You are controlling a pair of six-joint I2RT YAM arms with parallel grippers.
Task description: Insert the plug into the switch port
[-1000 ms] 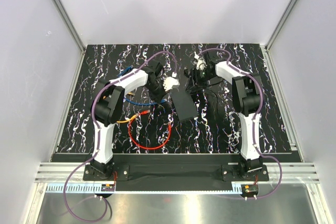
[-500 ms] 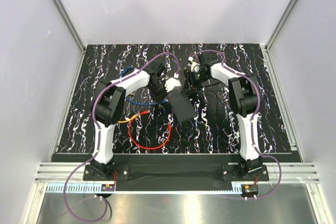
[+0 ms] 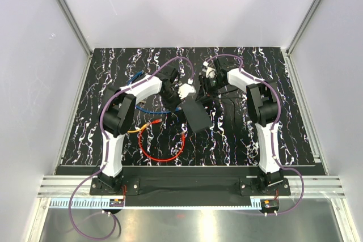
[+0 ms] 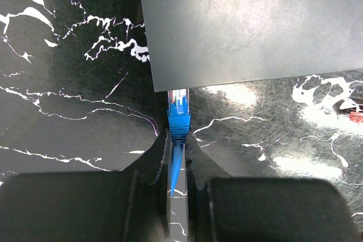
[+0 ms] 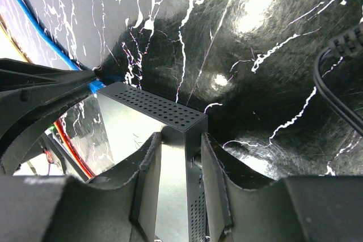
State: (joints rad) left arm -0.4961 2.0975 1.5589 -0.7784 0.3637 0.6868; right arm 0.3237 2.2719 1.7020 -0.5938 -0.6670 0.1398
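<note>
- Raised letters on the top face of the black box point(image 4: 255, 26) read "MERC". The frame cuts off their upper parts and whatever letters follow.
- The left hand point(image 4: 178, 140) is nearly closed, with the blue plug point(image 4: 179, 116) pinched between its fingers. The plug's blue cable point(image 4: 174, 177) trails back through the slit between them.
- The plug sticks out just past the fingertips. Its clear tip meets the box's edge close to one corner, and the switch port is hidden under that edge.
- The plug's long axis is in line with the fingers and square to the box edge, with the clear end pointing at the box.
- The right hand point(image 5: 180, 140) is at the same end of the box as the plug, its fingers straddling a corner by the perforated side. The gap is narrow, but I cannot tell whether the pads press the box or only flank it.
- From above, the box lies near the middle of the surface point(image 3: 255, 134), somewhat closer to the near edge. Its long axis slants from far-left to near-right.
- A red cable point(image 3: 161, 156) loops toward the near edge, left of the box.
- A thin black cord point(image 5: 332, 92) lies beside the right hand.
</note>
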